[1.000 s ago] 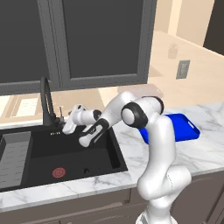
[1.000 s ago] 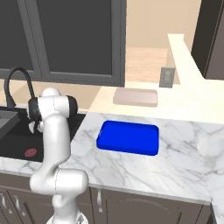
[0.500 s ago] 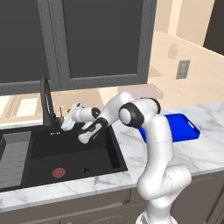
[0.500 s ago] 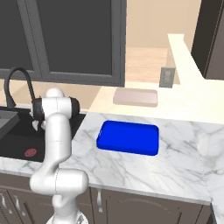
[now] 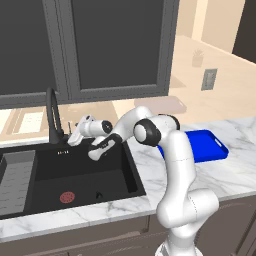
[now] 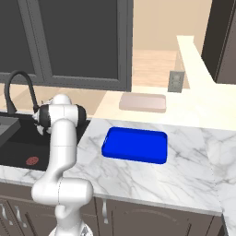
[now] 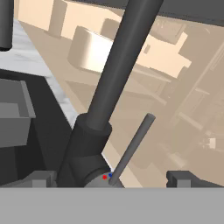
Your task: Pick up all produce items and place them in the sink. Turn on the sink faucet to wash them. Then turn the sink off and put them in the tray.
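Matte black, the large rectangular sink [image 5: 75,175] with its round red drain [image 5: 66,197] lies at about ten to eleven o'clock of the arm's base. The tall slim black faucet [image 5: 52,116] rises at its rear rim; in the hand view its thin side lever [image 7: 131,148] slants just ahead between the fingertips. The two-finger gripper [image 5: 74,135] hangs spread wide, holding nothing. Best to ease forward, nudging the lever with one finger. The bright blue flat tray [image 5: 197,146] waits at about one o'clock.

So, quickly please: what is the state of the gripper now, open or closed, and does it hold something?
Gripper: open, holding nothing, fingertips on either side of the tall slim black faucet base.
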